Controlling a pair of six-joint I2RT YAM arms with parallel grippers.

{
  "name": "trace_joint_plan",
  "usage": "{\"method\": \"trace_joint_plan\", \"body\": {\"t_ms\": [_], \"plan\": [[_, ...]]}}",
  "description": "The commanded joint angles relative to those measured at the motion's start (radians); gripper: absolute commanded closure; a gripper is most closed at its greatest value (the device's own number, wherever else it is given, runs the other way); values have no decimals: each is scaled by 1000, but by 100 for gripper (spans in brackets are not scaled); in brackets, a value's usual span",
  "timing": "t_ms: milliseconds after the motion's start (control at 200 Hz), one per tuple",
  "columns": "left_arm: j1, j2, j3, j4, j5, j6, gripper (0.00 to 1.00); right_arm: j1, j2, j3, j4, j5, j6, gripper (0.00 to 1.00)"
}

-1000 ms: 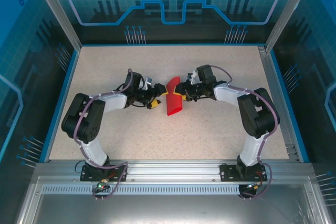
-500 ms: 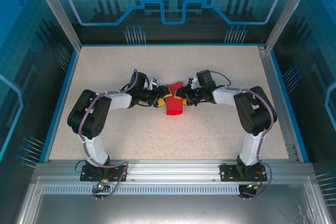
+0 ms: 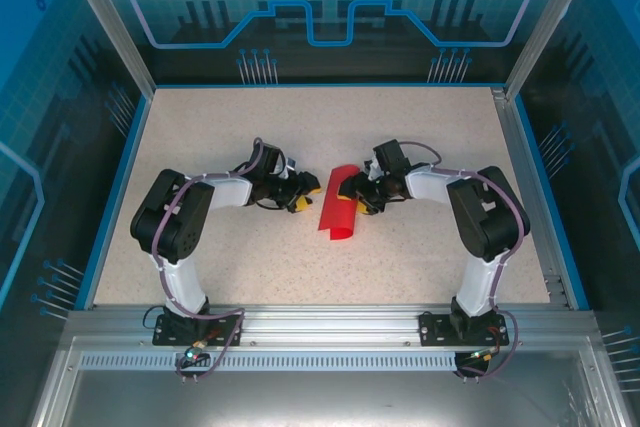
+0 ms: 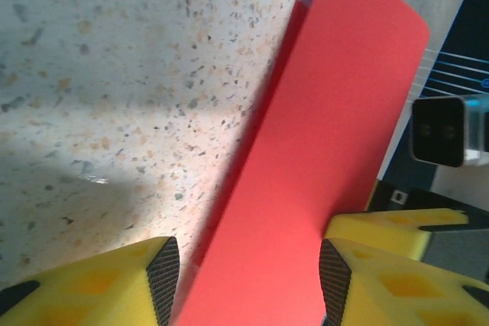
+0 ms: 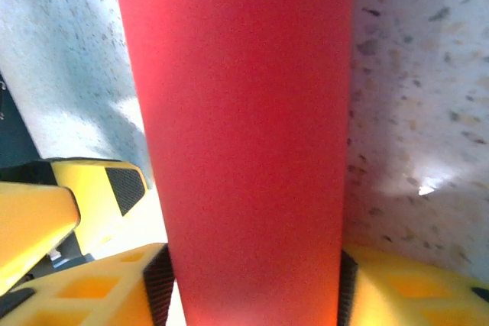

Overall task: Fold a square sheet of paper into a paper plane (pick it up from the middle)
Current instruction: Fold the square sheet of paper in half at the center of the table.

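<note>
Whether either gripper actually presses on the red sheet of paper [image 3: 337, 209] cannot be told. The left gripper [image 3: 306, 193] has its jaws part-way apart. In its wrist view the sheet runs up from between the two black pads [image 4: 163, 276], and its edges are lost where they meet them, so a pinch and a mere straddle look alike. The right gripper [image 3: 353, 194] is about half spread. In its wrist view the paper bulges toward the lens as a smooth arch, spanning the gap from one pad [image 5: 157, 284] to the other and hiding much of the tabletop behind it. The near end of the sheet is cut off at the bottom of both wrist views. From above, the sheet lies bowed on the speckled table [image 3: 430, 137] between the two grippers, just beside the left one's tips and touching or overlapping the right one's. Beyond the sheet, the left wrist view catches a yellow finger [image 4: 397, 223] of the right gripper, with a blurred grey camera block [image 4: 439, 131] above it. The right wrist view catches a yellow finger [image 5: 76, 181] of the left gripper, left of the sheet.
</note>
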Motion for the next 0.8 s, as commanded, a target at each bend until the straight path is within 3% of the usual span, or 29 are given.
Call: {"method": "trace_joint_plan", "body": {"t_ms": [0,305,795], "plan": [[-4,-25,27,-58,-16,45,44,8,-38,46,-130,39,-77,40],[-23,-43,45,-96,-25,83,43,16,-61,107,-295,127,-172,39],[-44,-67,71,-156,-65,125,41,48,52,234,-499,259,-263,43]]}}
